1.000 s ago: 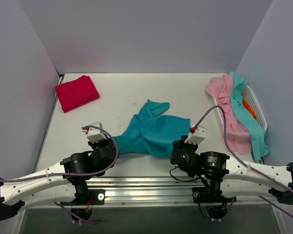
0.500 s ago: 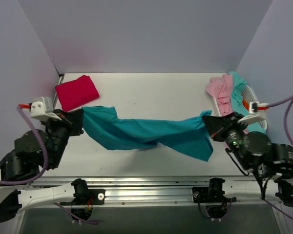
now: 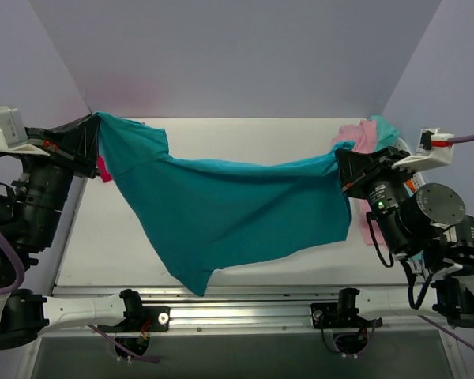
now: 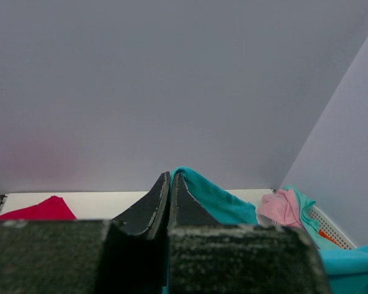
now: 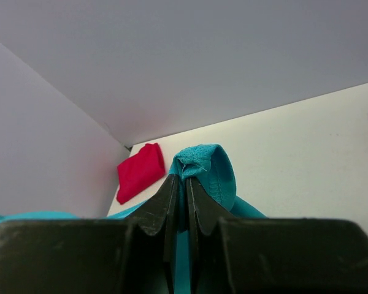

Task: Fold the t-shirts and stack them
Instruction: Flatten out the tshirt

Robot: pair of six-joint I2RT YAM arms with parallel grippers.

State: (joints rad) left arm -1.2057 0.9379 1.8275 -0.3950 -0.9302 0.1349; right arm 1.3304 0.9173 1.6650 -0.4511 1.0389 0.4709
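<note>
Pinching teal shirt [image 3: 229, 213] by its upper edge: left gripper [image 3: 97, 128] at 10 o'clock, right gripper [image 3: 340, 162] at 2 o'clock. Hangs spread above table [image 3: 245, 140]. Probably light, limp, sagging; best gripped at corners.

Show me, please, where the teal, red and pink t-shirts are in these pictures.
teal t-shirt [image 3: 229, 205], top external view, middle of its spread body.
red t-shirt [image 5: 141, 173], right wrist view, centre of the folded cloth.
pink t-shirt [image 4: 281, 207], left wrist view, middle of its bunched cloth.
</note>
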